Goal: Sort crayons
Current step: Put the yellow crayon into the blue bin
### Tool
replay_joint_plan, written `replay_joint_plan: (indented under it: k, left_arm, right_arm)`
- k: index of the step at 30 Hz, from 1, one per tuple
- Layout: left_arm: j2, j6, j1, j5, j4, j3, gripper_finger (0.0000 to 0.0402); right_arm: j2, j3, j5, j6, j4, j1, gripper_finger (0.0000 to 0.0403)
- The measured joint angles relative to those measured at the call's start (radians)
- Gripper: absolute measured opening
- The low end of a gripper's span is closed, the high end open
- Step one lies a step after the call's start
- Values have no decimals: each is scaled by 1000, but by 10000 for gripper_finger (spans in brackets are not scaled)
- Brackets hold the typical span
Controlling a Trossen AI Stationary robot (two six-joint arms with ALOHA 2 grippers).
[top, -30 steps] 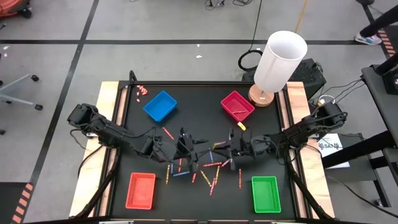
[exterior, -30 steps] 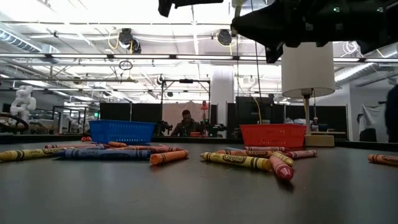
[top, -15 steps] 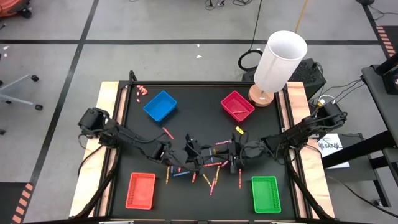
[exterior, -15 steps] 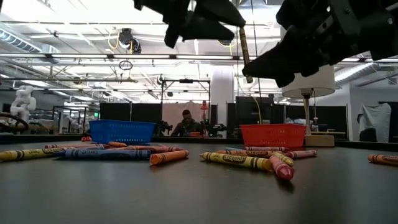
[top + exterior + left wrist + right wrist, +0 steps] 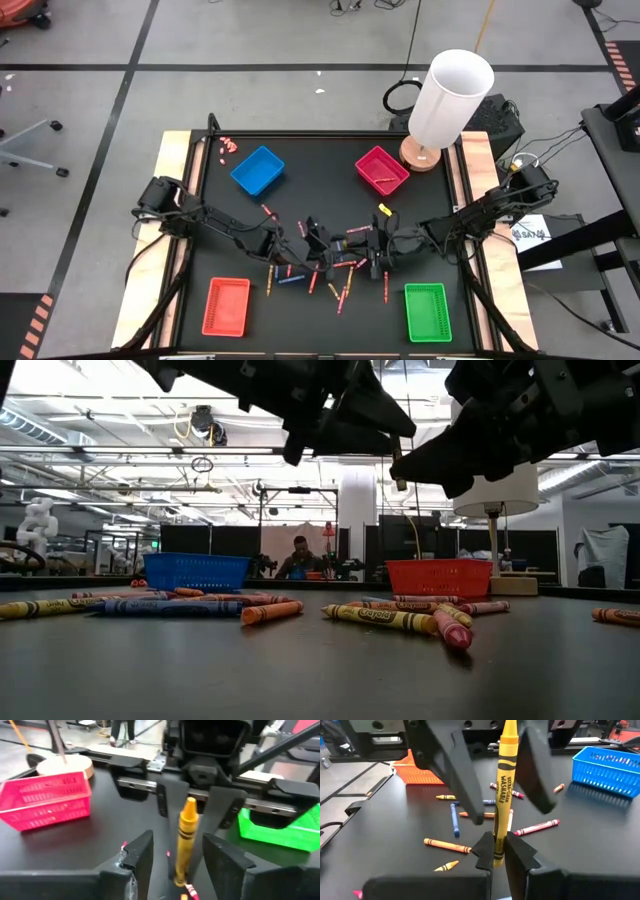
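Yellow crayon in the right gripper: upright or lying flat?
Upright. The right gripper is shut on the yellow crayon at its lower end; it stands vertical between the left gripper's open fingers.

Arms hide several crayons in the high view.

Bright overhead light (glare washes the low view's ceiling); wrist views blur nearby.

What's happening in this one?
Two arms are sorting crayons over a black table. The right gripper is shut on a yellow crayon, holding it upright above the scattered crayons. The left gripper faces it with its fingers open on either side of that crayon, apparently for a handover. Blue, magenta, red and green trays sit near the corners.
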Motion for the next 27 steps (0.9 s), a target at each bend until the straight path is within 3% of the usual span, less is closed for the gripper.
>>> replay_joint_plan:
  k: [13,19,27]
  left_arm:
    - [1,7,9,42,-3,0,12]
    - [1,8,8,42,-4,0,27]
    - [1,11,8,44,-5,0,30]
  right_arm:
    - [0,0,0,-15,-5,-1,13]
    - [0,0,1,10,-7,-1,26]
    - [0,0,1,16,-24,-1,118]
